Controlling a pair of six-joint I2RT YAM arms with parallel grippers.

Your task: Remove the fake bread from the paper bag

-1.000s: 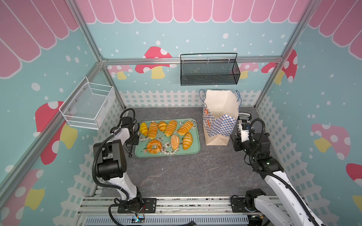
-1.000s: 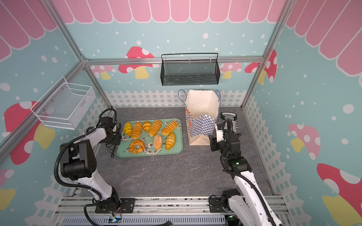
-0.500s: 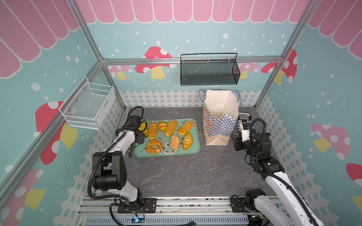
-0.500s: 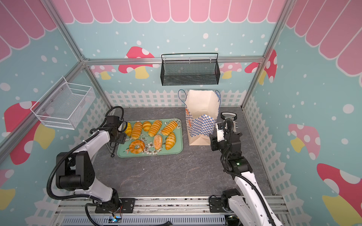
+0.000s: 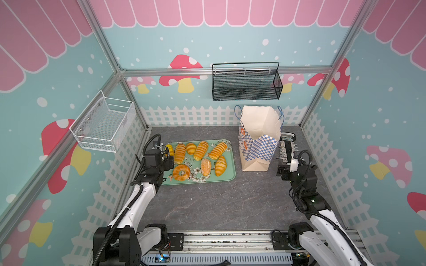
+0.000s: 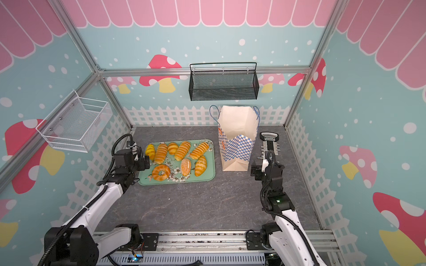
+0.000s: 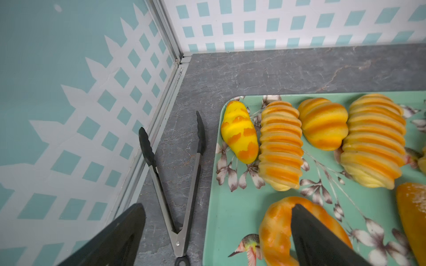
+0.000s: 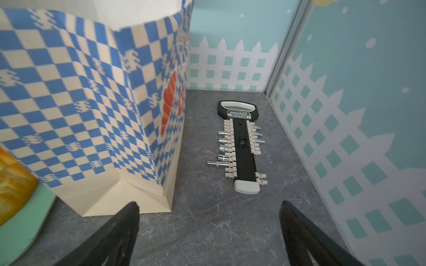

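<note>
Several golden-orange pieces of fake bread [image 5: 200, 150] [image 6: 183, 150] lie on a green floral tray [image 5: 227, 178] [image 6: 209, 178]. To their right the paper bag [image 5: 259, 149] [image 6: 237, 149] [image 8: 80, 103] stands upright, and its open mouth shows only cream paper. My left gripper [image 5: 167, 159] [image 6: 140, 159] [image 7: 219, 207] hovers open over the tray's left edge, one finger [image 7: 318, 241] above the ring bagel [image 7: 276, 230]. My right gripper [image 5: 288, 162] [image 6: 262, 164] [image 8: 209, 203] is open and empty over the floor by the bag's right bottom corner.
Metal tongs [image 7: 175, 175] lie on the floor between the left wall and the tray. A black socket holder [image 8: 243, 147] [image 5: 286, 147] lies right of the bag near the right wall. A white wire basket [image 5: 103, 124] and a black mesh basket [image 5: 246, 85] hang on the walls.
My left arm has risen at the tray's left edge. Both grippers have opened wider. The right one has drawn slightly back from the bag.
</note>
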